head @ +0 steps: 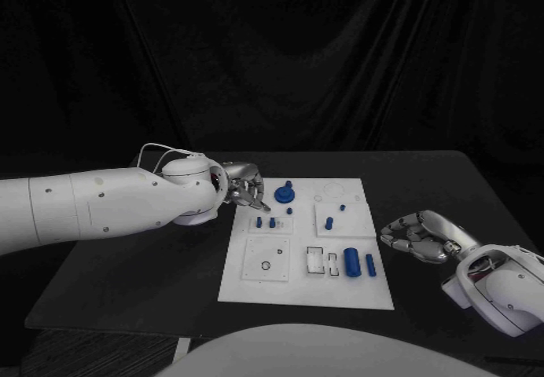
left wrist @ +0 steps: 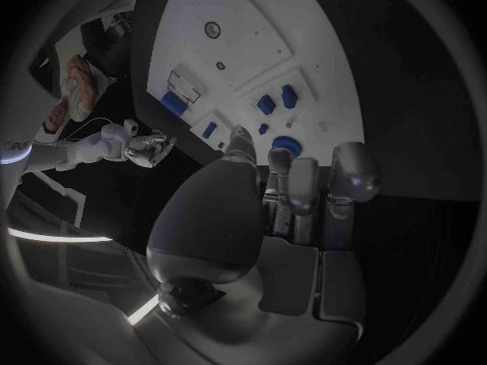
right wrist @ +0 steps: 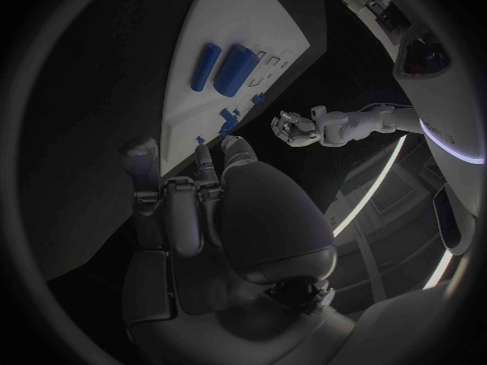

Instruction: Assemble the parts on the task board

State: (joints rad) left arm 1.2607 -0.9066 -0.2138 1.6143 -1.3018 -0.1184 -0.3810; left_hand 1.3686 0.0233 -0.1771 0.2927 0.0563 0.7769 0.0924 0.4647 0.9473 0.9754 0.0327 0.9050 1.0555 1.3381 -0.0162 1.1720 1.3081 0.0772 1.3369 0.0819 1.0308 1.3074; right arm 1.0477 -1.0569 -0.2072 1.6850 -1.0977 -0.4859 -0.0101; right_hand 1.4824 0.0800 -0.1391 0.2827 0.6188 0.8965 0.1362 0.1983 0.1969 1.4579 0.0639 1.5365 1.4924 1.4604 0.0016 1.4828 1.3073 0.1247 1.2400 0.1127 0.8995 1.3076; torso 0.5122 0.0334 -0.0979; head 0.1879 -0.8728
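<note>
Head view: white rectangular task board (head: 306,290) lies mid-surface, small blue parts (head: 351,260) on it. Left hand (head: 243,191) — fingers curled, holding nothing — hovers at its far-left corner; right hand (head: 417,236) curled, empty, beside its right edge.

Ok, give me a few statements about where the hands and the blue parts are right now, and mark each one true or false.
1. The left hand is at the far left corner of the task board. True.
2. The right hand is gripping the large blue cylinder. False: it holds nothing, fingers curled, off the board's right edge.
3. Two long blue cylinders lie side by side in the near right part of the board. True.
4. The round blue part lies on the black table. False: it is on the board, near the left hand.
5. The left hand holds a blue part. False: it holds nothing.
</note>
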